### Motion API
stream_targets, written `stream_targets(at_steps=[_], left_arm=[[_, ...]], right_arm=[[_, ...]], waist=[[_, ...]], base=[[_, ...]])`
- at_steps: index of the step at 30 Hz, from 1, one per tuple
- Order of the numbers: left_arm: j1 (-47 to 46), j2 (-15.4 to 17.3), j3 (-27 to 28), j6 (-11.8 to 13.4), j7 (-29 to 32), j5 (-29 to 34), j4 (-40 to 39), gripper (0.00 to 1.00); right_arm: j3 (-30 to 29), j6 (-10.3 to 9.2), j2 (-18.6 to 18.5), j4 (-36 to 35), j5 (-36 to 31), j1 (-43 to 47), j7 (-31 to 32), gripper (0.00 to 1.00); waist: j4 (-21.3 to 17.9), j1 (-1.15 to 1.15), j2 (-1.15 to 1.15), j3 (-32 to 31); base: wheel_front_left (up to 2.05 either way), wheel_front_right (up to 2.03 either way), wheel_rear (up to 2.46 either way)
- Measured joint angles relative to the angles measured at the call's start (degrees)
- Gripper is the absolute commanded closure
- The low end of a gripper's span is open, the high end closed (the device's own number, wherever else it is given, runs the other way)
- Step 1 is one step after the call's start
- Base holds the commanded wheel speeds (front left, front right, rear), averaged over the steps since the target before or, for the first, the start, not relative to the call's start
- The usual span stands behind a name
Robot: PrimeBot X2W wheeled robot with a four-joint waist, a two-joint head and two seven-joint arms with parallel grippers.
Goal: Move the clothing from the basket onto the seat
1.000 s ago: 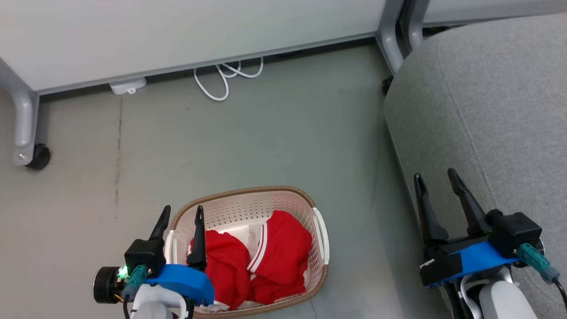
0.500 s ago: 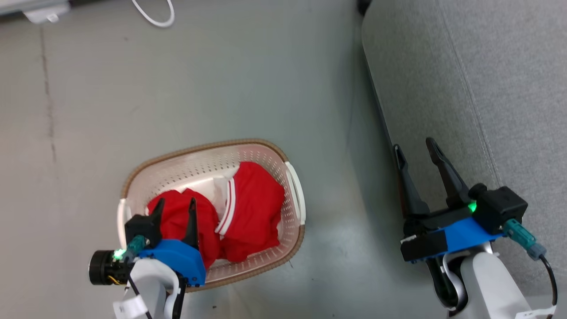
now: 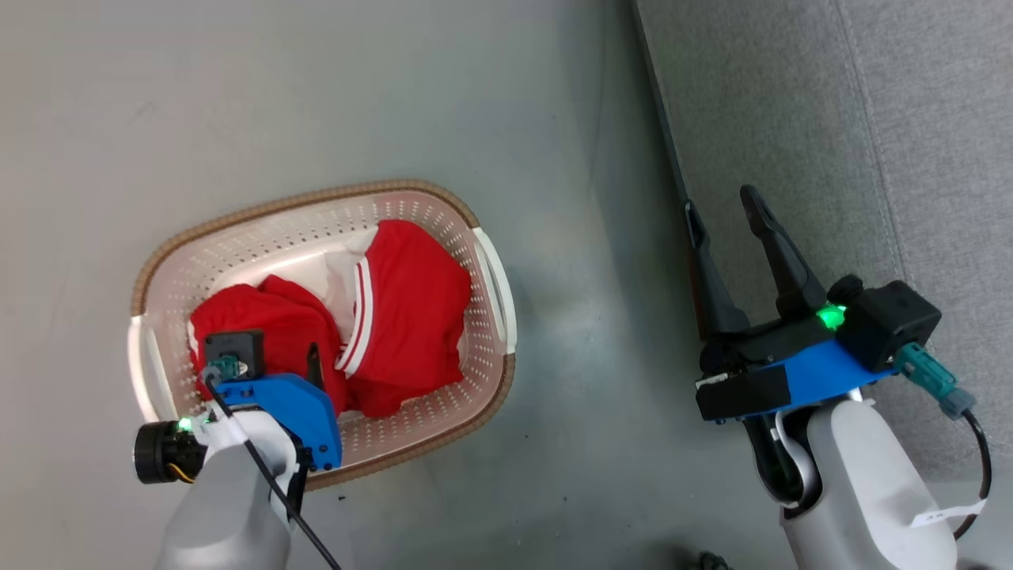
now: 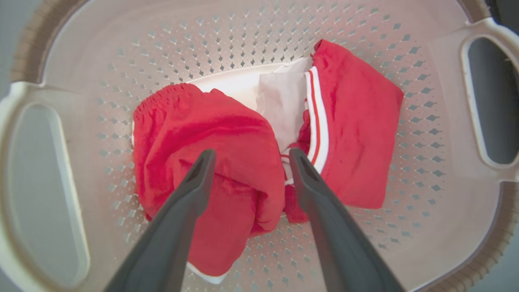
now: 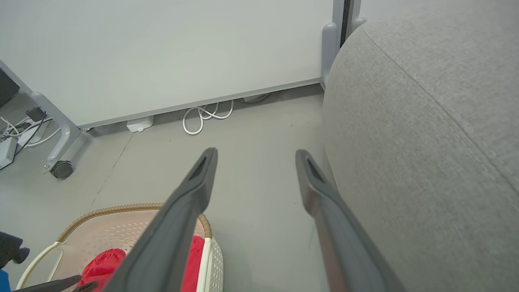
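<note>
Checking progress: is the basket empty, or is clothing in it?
Not empty: a plain red garment and a striped red garment lie crumpled inside the basket; none shows on the seat.

Basket (image 3: 261, 241) on floor (image 3: 316, 95), left of seat (image 3: 791, 119), apart from it. Clothing (image 3: 411, 309) in basket, two pieces side by side. Left gripper (image 4: 250, 156) above the left piece; right gripper (image 3: 718, 202) at seat's left edge.

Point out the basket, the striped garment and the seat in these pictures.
basket (image 3: 261, 241): head view, on its perforated far wall.
striped garment (image 3: 411, 317): head view, on its plain red body, right of the white stripes.
seat (image 3: 791, 119): head view, on its grey fabric top.
</note>
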Motion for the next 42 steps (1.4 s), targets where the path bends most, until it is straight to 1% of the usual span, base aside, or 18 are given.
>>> stream_targets(at_steps=[5, 12, 17, 23, 30, 31, 32, 34, 42], left_arm=[[-2.6, 0.5, 0.6, 1.0, 3.3, -1.0, 2.8, 0.00], [-4.5, 0.5, 1.4, 1.1, 6.6, -3.1, 5.6, 0.00], [-5.8, 0.6, 2.0, 1.8, 7.3, -4.0, 6.9, 0.00], [-6.4, 1.5, 2.5, 1.9, 7.5, -5.0, 7.3, 0.00], [-6.5, 2.1, 2.3, 2.9, 6.0, -5.3, 6.3, 0.00], [-6.5, 2.3, 2.3, 2.9, 5.6, -5.3, 6.0, 0.02], [-6.5, 2.4, 2.2, 2.9, 5.5, -5.3, 5.7, 0.51], [-6.4, 2.5, 2.1, 2.8, 4.9, -5.3, 5.0, 1.00], [-6.1, 2.6, 1.4, 2.5, 5.5, -5.9, 4.2, 1.00]], right_arm=[[0.5, 0.00, 0.0, -0.9, 1.0, -1.2, 0.0, 0.00], [1.3, 0.00, 0.0, -1.4, 1.6, -2.0, -0.1, 0.00], [1.8, 0.00, 0.0, -1.8, 2.0, -2.1, -0.1, 0.00], [2.1, 0.00, 0.0, -2.3, 2.3, -2.1, -0.1, 0.00], [2.1, 0.00, 0.0, -2.6, 2.5, -2.1, -0.1, 0.00], [2.1, 0.00, 0.0, -2.7, 2.6, -2.1, -0.1, 0.00], [2.2, 0.00, 0.0, -2.7, 2.7, -2.1, -0.1, 0.00], [2.2, 0.00, 0.0, -2.8, 2.9, -2.1, -0.1, 0.00], [2.0, 0.00, 0.0, -2.7, 2.9, -2.0, -0.1, 0.00]], waist=[[-0.8, 0.00, 0.00, 2.8], [-1.6, 0.00, 0.00, 5.2], [-2.3, 0.00, 0.00, 6.5], [-3.1, -0.01, 0.00, 8.1], [-3.5, -0.01, 0.00, 8.9], [-3.6, -0.01, 0.00, 9.0], [-3.7, -0.01, 0.00, 9.0], [-3.9, -0.01, 0.00, 9.1], [-4.0, -0.01, 0.00, 8.7]], base=[[0.00, 0.00, 0.00], [0.00, 0.00, 0.00], [0.00, 0.00, 0.00], [0.00, 0.00, 0.00], [0.00, 0.00, 0.00], [0.00, 0.00, 0.00], [0.00, 0.00, 0.00], [0.00, 0.00, 0.00], [0.00, 0.00, 0.00]])
